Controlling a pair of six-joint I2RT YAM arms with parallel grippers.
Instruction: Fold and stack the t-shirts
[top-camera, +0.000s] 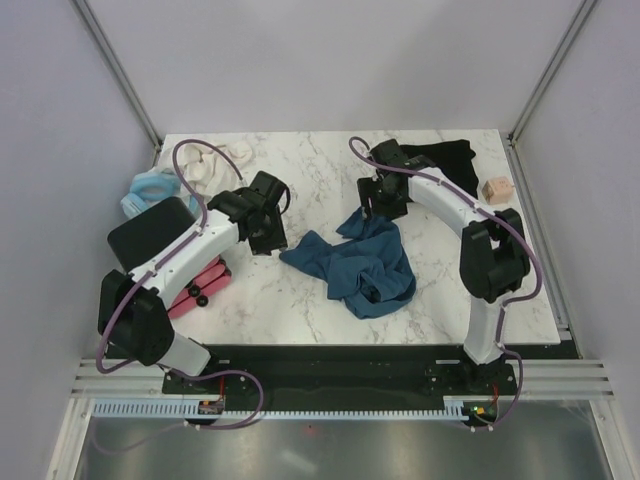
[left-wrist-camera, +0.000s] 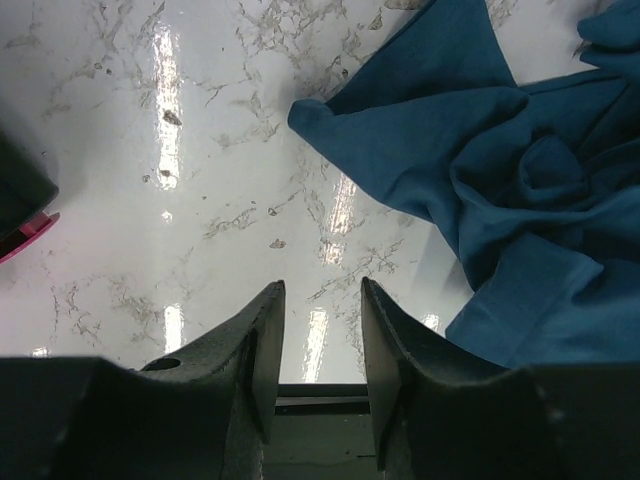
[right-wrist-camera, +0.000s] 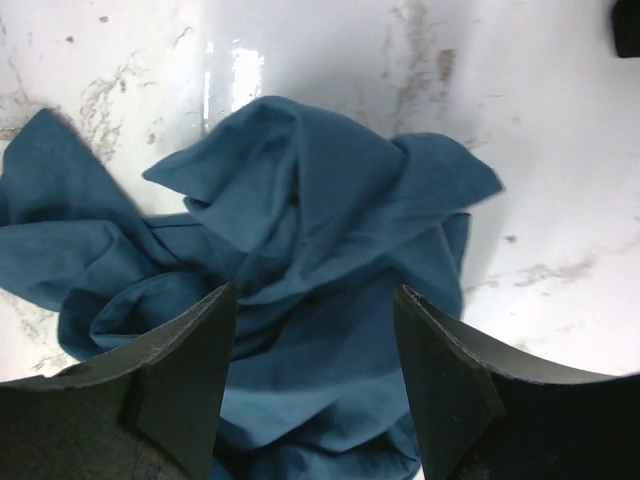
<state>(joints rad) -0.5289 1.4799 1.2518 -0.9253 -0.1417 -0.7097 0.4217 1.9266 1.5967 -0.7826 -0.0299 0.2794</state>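
Your blue t-shirt (top-camera: 355, 265) lies in a messy heap in the middle of the table (top-camera: 280, 310). It is not flat and not folded. Your black t-shirt (top-camera: 445, 160) lies bunched up at the far right corner, well apart from the blue one. So I think the folding has not really begun, and the blue one needs spreading flat first.

Your right gripper (right-wrist-camera: 315, 300) hangs over the far part of the blue heap. Its jaws stand wide apart, one on each side of a raised fold, and they hold nothing. I think it is placed there so it can come down and pinch that fold.

Your left gripper (left-wrist-camera: 320, 295) is over bare table, near the left tip of the blue shirt. Its jaws are about a third open with nothing between them. It looks ready to take that pointed corner, so both grippers can pull the shirt out flat.

A pale blue ring (top-camera: 150, 190) and a small wooden block (top-camera: 495, 188) sit off to the sides, out of the way.
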